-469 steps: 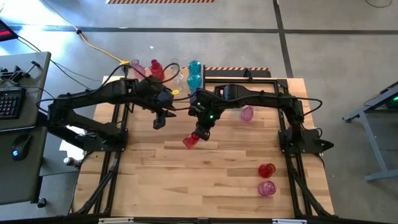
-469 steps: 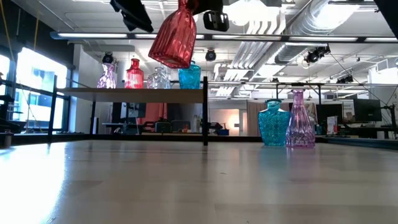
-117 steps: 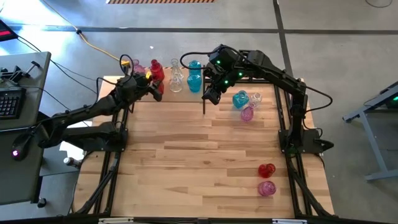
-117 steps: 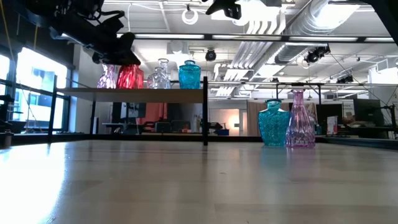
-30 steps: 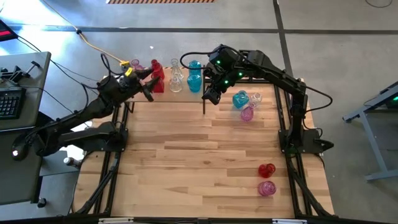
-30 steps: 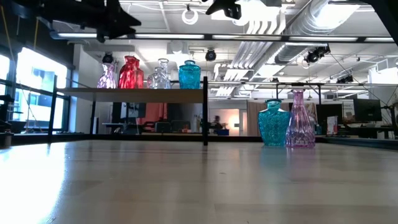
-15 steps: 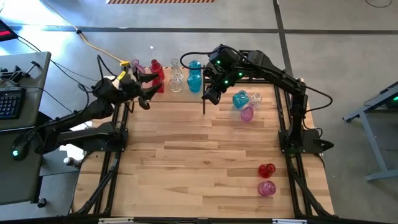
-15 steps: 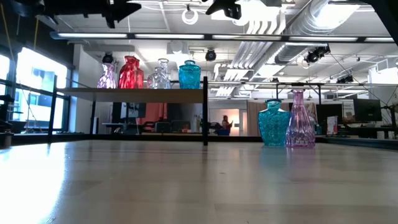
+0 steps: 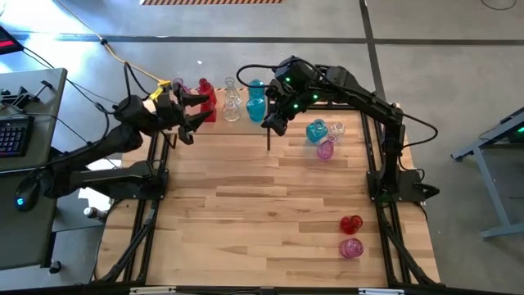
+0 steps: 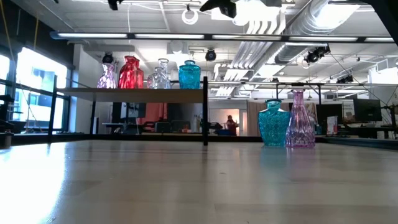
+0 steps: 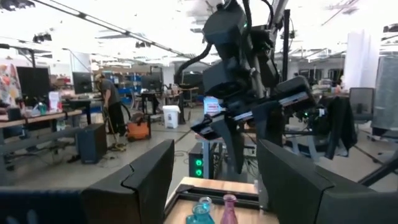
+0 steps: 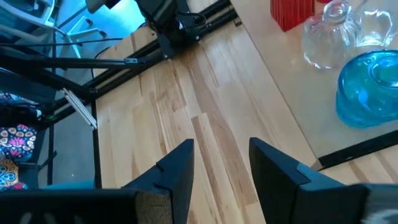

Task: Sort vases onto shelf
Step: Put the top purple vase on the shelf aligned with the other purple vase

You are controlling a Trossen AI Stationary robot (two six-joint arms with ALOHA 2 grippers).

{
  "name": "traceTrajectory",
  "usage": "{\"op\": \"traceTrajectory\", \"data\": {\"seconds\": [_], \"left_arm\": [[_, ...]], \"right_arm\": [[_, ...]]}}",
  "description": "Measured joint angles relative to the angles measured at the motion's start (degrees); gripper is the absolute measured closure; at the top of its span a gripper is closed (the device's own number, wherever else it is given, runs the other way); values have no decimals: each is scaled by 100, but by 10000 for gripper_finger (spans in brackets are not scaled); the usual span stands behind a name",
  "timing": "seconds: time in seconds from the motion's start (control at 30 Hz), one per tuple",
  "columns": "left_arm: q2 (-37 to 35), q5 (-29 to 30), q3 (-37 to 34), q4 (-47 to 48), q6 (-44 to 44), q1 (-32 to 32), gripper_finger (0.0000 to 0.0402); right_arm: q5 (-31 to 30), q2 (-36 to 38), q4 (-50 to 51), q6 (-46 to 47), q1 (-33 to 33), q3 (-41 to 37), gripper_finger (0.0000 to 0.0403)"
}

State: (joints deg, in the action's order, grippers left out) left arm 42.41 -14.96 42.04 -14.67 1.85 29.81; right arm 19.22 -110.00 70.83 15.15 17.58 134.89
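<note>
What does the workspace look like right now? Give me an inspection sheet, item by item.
Surface: plank tabletop, mostly bare.
Shelf: holds a pink vase, two red vases, two clear vases and two teal vases, all upright.
Vases off the shelf: teal and pink upright on the table's far side; a red and a pink one near the right front.
Clutter: nothing seen.
Grippers: left gripper open, empty, beside the shelf's left end; right gripper open, empty, above the shelf's right end.
Cables: yellow cable on the floor.
Surroundings: keyboard on a side desk; a person far off.
</note>
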Motion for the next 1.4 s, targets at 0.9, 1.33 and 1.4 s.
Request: {"op": "traceTrajectory", "data": {"seconds": [0.9, 1.33, 1.4], "left_arm": [[716, 13, 1270, 509, 0, -302, 181], [950, -444, 1521, 554, 105, -302, 181], [951, -444, 1521, 632, 103, -302, 181]], "right_arm": [[-229, 90, 1917, 31, -537, -55, 268], [-937, 290, 1919, -261, -68, -52, 268], [-939, 372, 1919, -263, 121, -52, 268]]}}
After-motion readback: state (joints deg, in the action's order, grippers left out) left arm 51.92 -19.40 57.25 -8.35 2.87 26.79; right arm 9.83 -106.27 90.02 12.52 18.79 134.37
